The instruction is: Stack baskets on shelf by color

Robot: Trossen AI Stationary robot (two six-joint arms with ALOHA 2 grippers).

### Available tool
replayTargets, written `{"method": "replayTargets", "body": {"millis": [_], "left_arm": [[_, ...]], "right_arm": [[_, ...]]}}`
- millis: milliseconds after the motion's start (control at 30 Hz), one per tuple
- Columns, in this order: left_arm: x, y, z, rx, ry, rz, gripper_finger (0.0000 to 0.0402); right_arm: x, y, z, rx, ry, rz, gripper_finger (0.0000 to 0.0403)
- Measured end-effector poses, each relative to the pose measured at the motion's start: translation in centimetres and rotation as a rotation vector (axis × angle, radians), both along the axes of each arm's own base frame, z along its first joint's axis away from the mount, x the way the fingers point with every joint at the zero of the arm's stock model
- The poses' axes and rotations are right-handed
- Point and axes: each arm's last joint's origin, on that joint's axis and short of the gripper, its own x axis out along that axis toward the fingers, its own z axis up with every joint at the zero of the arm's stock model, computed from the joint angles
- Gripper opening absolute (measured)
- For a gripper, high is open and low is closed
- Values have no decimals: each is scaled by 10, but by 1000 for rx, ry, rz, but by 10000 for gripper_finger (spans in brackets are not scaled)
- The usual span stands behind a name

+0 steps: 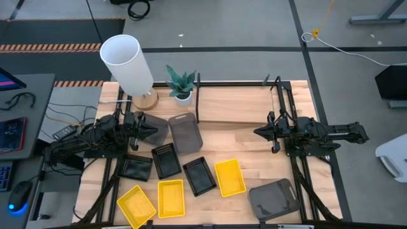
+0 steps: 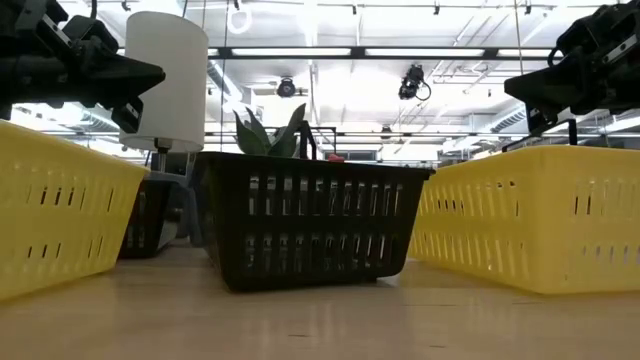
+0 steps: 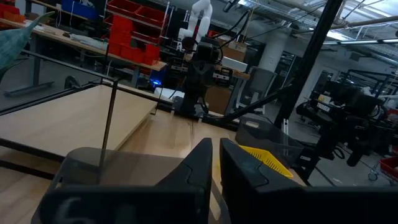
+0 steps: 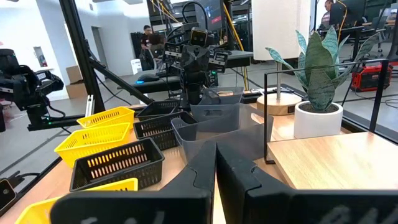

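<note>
The smoky grey translucent plastic basket [image 1: 186, 133] lies on the desk [image 1: 254, 143] just off the left end of the low light-wood shelf with black frame rods [image 1: 236, 103], long axis running away from the desk's front edge. It sits just to the right of the left tool [image 1: 147, 126], whose fingers are pressed together, holding nothing. That arm looks far the nearer for the pick. The right tool [image 1: 259, 132], also closed and empty, hovers well apart, in front of the shelf's right end.

a robotics lab: red parts bins [image 3: 134, 34], another robot arm [image 3: 198, 18], ceiling strip lights [image 2: 420, 52].
</note>
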Motion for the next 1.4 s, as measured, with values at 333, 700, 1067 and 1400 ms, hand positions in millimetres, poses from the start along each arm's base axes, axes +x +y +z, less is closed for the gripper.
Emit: {"method": "replayTargets", "body": {"millis": [333, 700, 1067, 1400], "left_arm": [[-1, 2, 8, -135, -93, 66, 28], [-4, 6, 18, -716, -281, 72, 30], [-15, 6, 44, -902, -583, 24, 24], [-21, -1, 127, -667, -555, 50, 14]], "right_arm": [[0, 0, 0, 0, 0, 0, 19], [0, 0, 0, 0, 0, 0, 19], [0, 0, 0, 0, 1, 0, 19], [0, 0, 0, 0, 1, 0, 19]]}}
